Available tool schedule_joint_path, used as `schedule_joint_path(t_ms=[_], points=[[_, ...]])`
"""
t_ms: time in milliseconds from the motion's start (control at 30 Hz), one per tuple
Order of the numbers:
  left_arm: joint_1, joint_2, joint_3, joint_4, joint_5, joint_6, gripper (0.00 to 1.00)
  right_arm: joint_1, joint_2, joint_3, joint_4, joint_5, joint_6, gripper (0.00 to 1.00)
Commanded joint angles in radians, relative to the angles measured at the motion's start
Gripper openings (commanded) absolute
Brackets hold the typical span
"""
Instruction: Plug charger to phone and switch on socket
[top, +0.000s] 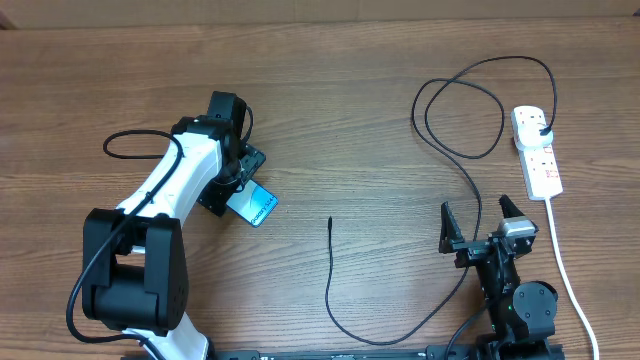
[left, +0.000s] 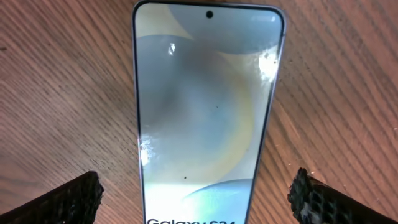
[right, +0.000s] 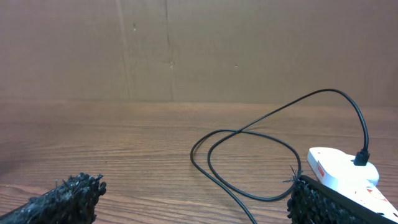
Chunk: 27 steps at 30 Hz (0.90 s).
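Charger (top: 330, 262) cable lies slack on the table (top: 320, 90) in the overhead view. Its slim tip is free near the middle, well apart from the phone (top: 256, 207), and its black plug sits in the far end of the socket (top: 537, 150), a white strip at the right with a white cord (top: 566, 262) trailing toward the near edge. The left gripper (top: 240, 185) hangs over the phone and partly covers it; the right gripper (top: 476, 208) stands near the socket with its fingers spread wide and empty. From the left wrist, the phone (left: 205, 112) lies face up between the left gripper's (left: 196, 202) fingers (left: 71, 199), which stand wide with bare wood on either side. From the right wrist, the right gripper (right: 199, 202) is wide open, the looped charger (right: 249, 134) and socket (right: 342, 171) ahead of it.
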Motion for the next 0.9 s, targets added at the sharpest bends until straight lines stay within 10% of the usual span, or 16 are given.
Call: schedule_joint_path(t_ms=[0, 867], points=[[0.005, 0.009, 0.015, -0.010, -0.003, 0.020, 1.00, 0.004, -0.012, -0.011, 0.006, -0.005, -0.005, 1.00], [0.005, 0.120, 0.012, 0.013, 0.034, 0.021, 1.00, 0.004, -0.012, -0.011, 0.006, -0.005, -0.005, 1.00]])
